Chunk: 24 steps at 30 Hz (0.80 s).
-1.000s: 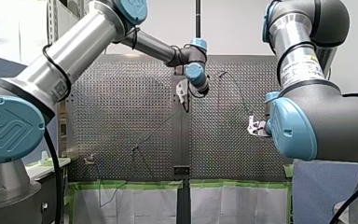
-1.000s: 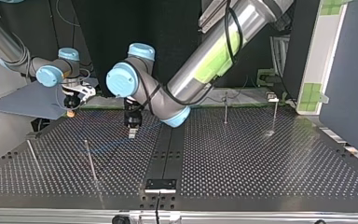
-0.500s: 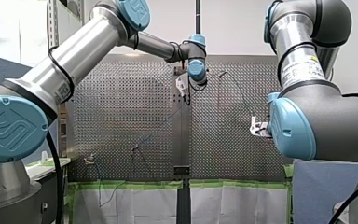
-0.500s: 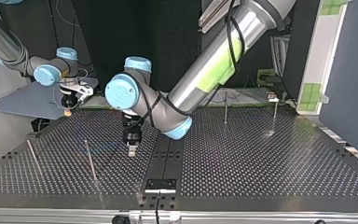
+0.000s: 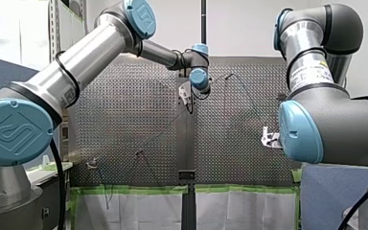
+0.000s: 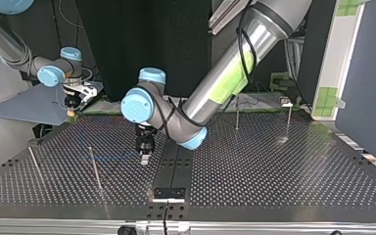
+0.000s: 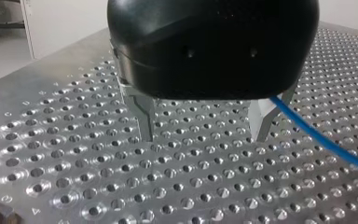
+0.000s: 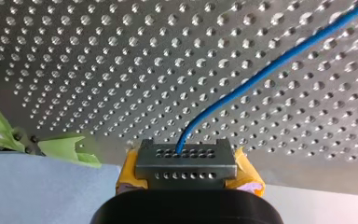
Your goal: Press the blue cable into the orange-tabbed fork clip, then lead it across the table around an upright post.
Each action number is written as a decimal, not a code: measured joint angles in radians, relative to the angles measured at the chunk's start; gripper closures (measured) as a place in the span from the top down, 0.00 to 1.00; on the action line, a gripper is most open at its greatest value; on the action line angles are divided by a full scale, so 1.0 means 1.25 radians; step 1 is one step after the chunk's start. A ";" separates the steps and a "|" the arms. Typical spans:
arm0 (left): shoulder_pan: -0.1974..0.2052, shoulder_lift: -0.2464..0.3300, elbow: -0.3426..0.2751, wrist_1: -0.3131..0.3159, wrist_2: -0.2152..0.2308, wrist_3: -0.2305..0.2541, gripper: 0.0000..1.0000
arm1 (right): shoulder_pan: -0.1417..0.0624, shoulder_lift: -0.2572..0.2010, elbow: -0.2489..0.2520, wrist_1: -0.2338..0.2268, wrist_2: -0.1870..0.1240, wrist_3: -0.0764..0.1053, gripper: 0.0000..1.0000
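While right tool [image 8: 185, 158] pinches blue cable [image 8: 270, 70], left tool [image 7: 203, 137] spread, over table [image 7: 74, 186].

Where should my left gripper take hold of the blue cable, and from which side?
Probably the straight free stretch of the blue cable that passes just outside the open left gripper. Shift sideways, then come down from above, straddling its line; the right gripper holds it further along.
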 joint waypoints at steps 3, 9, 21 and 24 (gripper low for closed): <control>0.005 0.000 0.000 0.001 0.003 0.000 1.00 | -0.003 0.007 0.000 -0.010 0.001 0.005 0.00; 0.014 0.000 0.000 0.009 0.009 0.000 1.00 | -0.008 0.022 0.000 -0.030 0.001 0.012 0.00; 0.027 0.000 0.000 0.011 0.017 0.000 1.00 | -0.011 0.074 0.000 -0.048 0.003 0.024 0.00; 0.030 -0.001 0.000 0.012 0.019 0.000 1.00 | -0.011 0.089 0.000 -0.056 0.006 0.026 0.00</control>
